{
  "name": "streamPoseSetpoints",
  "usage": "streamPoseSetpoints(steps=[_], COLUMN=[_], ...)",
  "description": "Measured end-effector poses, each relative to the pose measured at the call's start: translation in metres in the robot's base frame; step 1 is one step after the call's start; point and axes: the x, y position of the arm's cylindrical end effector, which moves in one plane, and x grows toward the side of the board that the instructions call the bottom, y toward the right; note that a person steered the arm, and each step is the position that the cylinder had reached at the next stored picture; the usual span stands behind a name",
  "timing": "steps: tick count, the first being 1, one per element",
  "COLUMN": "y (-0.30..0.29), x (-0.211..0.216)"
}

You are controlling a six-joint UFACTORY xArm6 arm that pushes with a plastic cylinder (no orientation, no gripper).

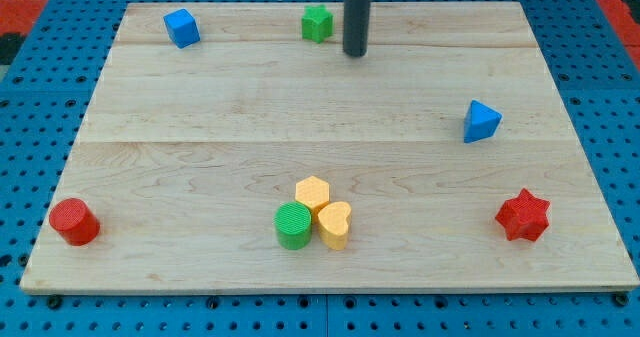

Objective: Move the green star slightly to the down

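Note:
The green star [317, 23] sits near the view's top edge of the wooden board [200, 107], a little left of centre. My tip [355, 53] is the lower end of the dark rod, which comes down from the view's top. The tip stands just to the right of the green star and slightly below it, with a small gap between them.
A blue cube [182, 27] lies at the top left. A blue triangle [481, 121] lies at the right. A red star [523, 215] is at the bottom right, a red cylinder [74, 222] at the bottom left. A yellow hexagon [313, 193], green cylinder [294, 225] and yellow heart [335, 224] cluster at bottom centre.

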Motion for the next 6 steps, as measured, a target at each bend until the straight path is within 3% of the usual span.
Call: streamPoseSetpoints(steps=[1,2,3,4,5,6], y=[-0.014,-0.082,-0.082,-0.074,-0.078,-0.03], x=[-0.058,-0.055,0.03,0.067,0.008,0.006])
